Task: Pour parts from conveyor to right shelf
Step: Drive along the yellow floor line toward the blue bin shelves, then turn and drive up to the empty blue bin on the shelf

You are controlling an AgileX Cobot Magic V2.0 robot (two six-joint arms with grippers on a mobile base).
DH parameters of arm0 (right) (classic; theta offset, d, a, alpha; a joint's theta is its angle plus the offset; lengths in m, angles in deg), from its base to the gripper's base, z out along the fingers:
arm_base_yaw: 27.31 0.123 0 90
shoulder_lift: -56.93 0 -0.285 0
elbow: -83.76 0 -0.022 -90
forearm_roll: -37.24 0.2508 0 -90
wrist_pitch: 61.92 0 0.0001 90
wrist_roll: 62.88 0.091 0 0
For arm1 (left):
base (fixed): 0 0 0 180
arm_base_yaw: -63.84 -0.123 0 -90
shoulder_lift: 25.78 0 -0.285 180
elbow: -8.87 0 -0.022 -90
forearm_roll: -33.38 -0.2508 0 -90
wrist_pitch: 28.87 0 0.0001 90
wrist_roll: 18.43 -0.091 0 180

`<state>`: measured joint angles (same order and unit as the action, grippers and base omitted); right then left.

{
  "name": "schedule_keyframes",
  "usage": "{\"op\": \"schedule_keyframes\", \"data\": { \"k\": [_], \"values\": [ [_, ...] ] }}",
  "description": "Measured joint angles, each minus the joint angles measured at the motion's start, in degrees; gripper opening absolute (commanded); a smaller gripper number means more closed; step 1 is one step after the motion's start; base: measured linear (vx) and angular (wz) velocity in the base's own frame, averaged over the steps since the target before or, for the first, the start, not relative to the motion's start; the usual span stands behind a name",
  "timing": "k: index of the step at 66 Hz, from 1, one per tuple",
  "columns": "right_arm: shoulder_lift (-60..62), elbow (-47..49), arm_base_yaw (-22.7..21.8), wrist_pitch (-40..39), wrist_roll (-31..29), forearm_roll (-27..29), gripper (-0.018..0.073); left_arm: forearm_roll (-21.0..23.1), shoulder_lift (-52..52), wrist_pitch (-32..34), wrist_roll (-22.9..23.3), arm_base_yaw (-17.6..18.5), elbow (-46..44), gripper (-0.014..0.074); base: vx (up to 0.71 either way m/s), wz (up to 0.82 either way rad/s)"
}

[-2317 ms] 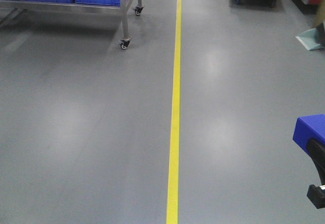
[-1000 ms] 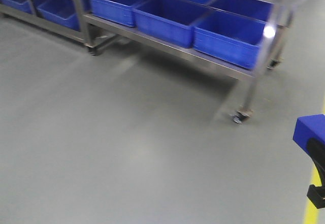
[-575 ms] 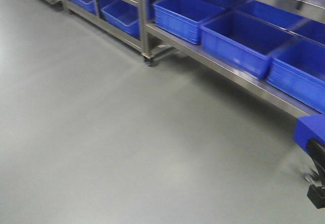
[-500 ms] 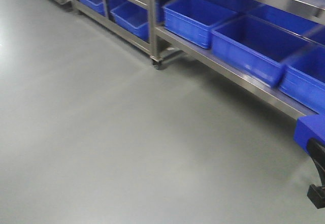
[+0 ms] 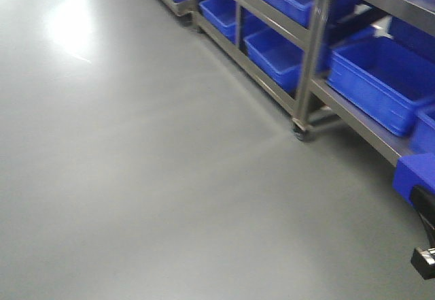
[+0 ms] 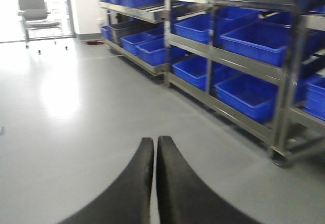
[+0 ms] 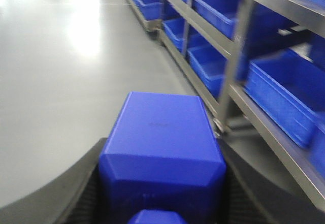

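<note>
A bright blue block, one of the parts [image 7: 161, 137], is held between the black fingers of my right gripper [image 7: 161, 150], which is shut on it; a short stud shows at its near end. In the front view the block [image 5: 416, 171] sticks in at the right edge. My left gripper [image 6: 154, 140] is shut with nothing in it, above the floor. The right shelf [image 5: 307, 55], a silver frame holding deep blue bins [image 5: 380, 82], runs along the right side, seen also as the shelf [image 6: 210, 56] and the shelf [image 7: 234, 46]. The conveyor is out of view.
Glossy grey floor [image 5: 136, 177] spreads to the left and ahead. A shelf caster [image 5: 300, 133] stands on the floor near the rack post. A grey chair [image 6: 34, 10] stands by the bright windows at the far end.
The view has swung round: the yellow floor line has gone and the shelf has swept from the upper left to the right side, closer. The block stays in my right gripper.
</note>
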<state>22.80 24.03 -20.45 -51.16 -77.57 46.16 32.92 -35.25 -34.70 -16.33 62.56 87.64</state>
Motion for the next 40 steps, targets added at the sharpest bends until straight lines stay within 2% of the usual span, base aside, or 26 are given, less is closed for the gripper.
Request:
{"op": "schedule_keyframes", "data": {
  "k": [20, 40],
  "values": [
    [0.0, 0.0, 0.0, 0.0, 0.0, 0.0, -0.0005, 0.0, 0.0, 0.1, 0.0, 0.0, 0.0, -0.0006, 0.74, 0.45],
    [0.0, 0.0, 0.0, -0.1, 0.0, 0.0, -0.0005, 0.0, 0.0, 0.1, 0.0, 0.0, 0.0, -0.0006, 0.76, 0.28]
  ]
}}
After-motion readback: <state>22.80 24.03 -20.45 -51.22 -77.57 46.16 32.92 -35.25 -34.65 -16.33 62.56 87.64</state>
